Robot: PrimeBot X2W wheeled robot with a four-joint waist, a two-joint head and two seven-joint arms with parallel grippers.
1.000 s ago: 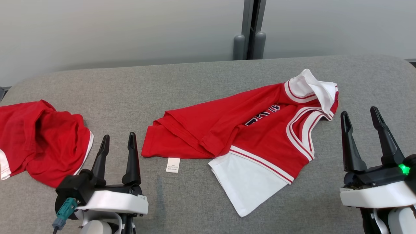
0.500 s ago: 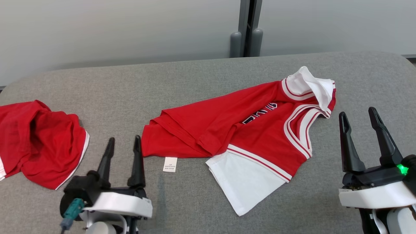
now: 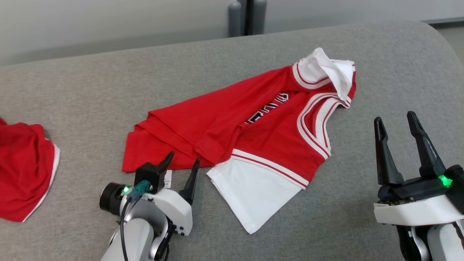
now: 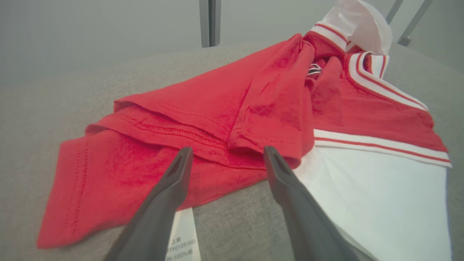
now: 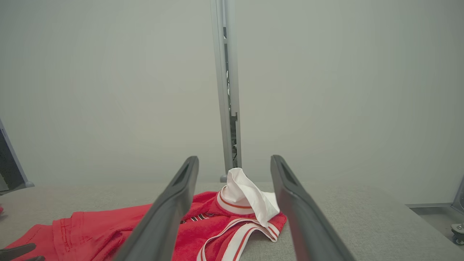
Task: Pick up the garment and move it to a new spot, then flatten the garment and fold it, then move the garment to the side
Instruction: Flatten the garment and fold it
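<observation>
Across the middle of the grey padded surface (image 3: pixel 90 90) lies one garment (image 3: pixel 217 123), a red sleeveless jersey with white trim. It is rumpled and partly folded over itself, with a white panel spilling out at its near edge and a white flap standing up at its far right end. One white care label (image 3: pixel 168 178) sits just beside the garment's near left corner. One second red cloth (image 3: pixel 21 177), also edged in white, lies bunched well to the left of the garment, apart from it. Two grey posts (image 3: pixel 246 16) stand side by side beyond the garment's far edge.

Two grippers flank the garment. The left gripper (image 3: pixel 183 157) is at the garment's near left hem, its wrist rolled to one side and its two dark fingers pointing into the red folds. The fingers stand spread apart with nothing between them. In the left wrist view their tips reach the hem's edge, though whether they touch the cloth I cannot tell. The right gripper (image 3: pixel 394 116) stands upright to the right of the garment, well clear of it, fingers pointing away from the robot, likewise spread wide and empty.
</observation>
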